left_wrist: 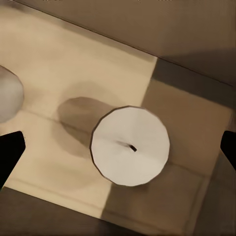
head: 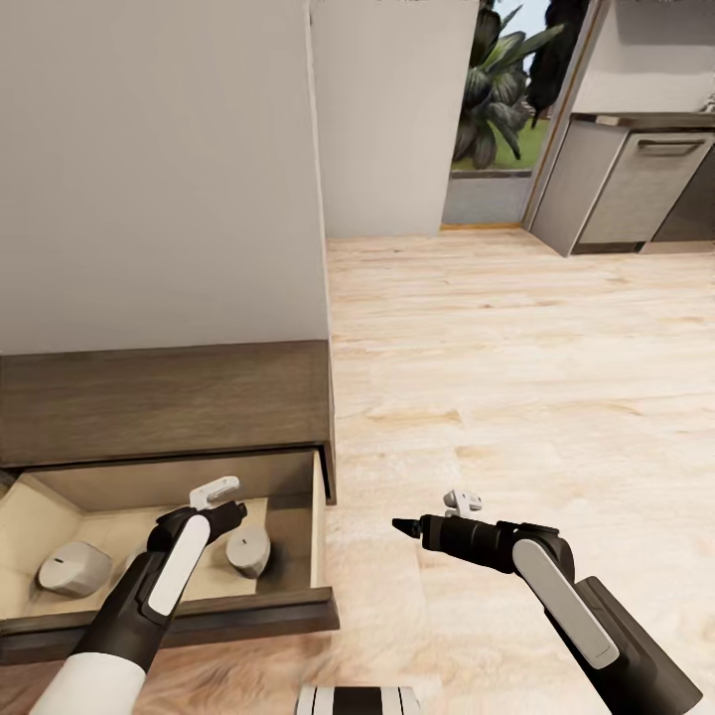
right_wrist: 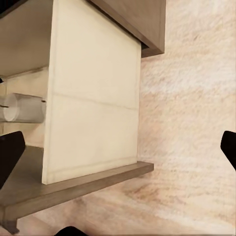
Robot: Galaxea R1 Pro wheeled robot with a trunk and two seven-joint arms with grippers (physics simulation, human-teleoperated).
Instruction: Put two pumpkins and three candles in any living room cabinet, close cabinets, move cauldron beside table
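In the head view, we see two candles [head: 74, 569] [head: 248, 551] lying in the cabinet's [head: 169, 402] open drawer [head: 169, 621]; from the left gripper [left_wrist: 118, 147], jaws apart, we look down on one, and the right gripper [right_wrist: 118, 147], jaws apart, faces the drawer's side; closing remains

Cabinet [head: 164, 397]: dark brown wood grain you see on top and drawer front.
Drawer [head: 320, 516]: pale beige inside.
Candles [head: 247, 549]: your two are grey-white, dark wick.
Floor [head: 516, 377]: light streaked planks.
Left gripper [left_wrist: 118, 147]: black tips.
Right gripper [head: 405, 526]: black.
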